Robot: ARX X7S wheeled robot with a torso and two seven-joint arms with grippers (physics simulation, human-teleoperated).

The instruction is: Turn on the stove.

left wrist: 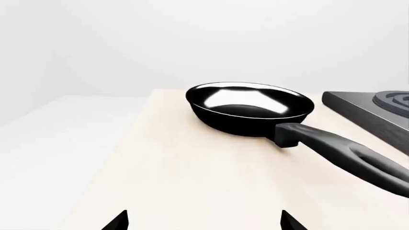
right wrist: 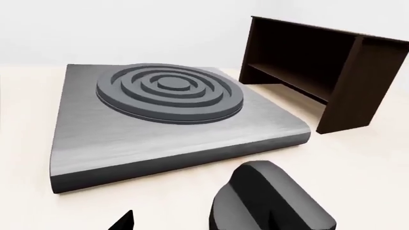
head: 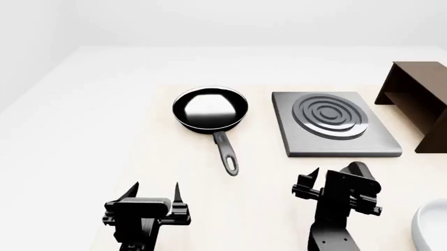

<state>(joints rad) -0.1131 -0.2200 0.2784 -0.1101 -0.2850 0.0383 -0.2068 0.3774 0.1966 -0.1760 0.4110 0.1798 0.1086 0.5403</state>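
Stove [right wrist: 160,120] knob [right wrist: 271,201] seen best by right wrist, partly hidden in head view, both tools open, empty.

A black frying pan [head: 210,110] with a shiny inside is seen on the pale wooden table [head: 265,209], its handle [head: 226,153] pointed toward the near edge, while a dark brown wooden shelf [head: 417,99] is placed at the far right and a white rounded object [head: 432,230] is partly seen at the near right corner.
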